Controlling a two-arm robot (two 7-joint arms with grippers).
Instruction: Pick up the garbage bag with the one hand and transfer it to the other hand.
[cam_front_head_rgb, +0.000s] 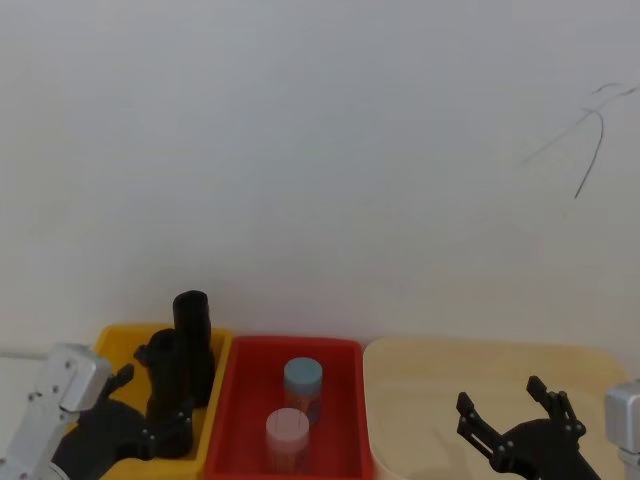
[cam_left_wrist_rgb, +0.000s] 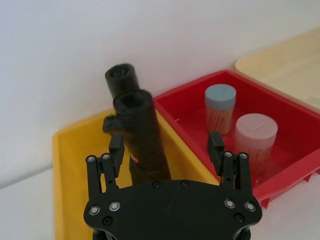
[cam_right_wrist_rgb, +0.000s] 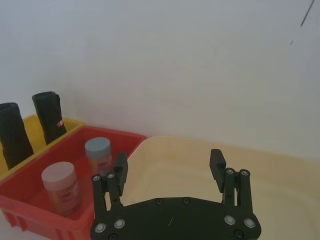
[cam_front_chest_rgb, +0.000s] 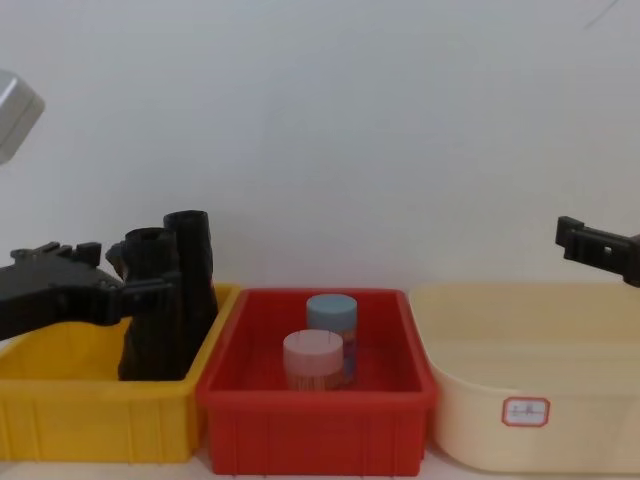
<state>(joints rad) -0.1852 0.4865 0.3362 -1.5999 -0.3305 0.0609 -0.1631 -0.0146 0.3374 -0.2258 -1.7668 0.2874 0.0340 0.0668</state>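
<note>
L gripper (cam_left_wrist_rgb: 166, 145), jaws wide, by garbage bag (cam_left_wrist_rgb: 141, 131)

The left gripper (cam_left_wrist_rgb: 166, 145) reaches forward, low at the near left, its two black fingers spread wide apart. The right gripper (cam_right_wrist_rgb: 168, 164) hangs a little higher at the near right, fingers likewise parted and pointing toward the far side.

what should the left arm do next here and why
Probably shut the left end effector on the nearer garbage bag roll. Its fingers appear open on either side of that roll, which stands in the yellow bin, nearer one finger. The right end effector hangs open over the cream bin.
</note>
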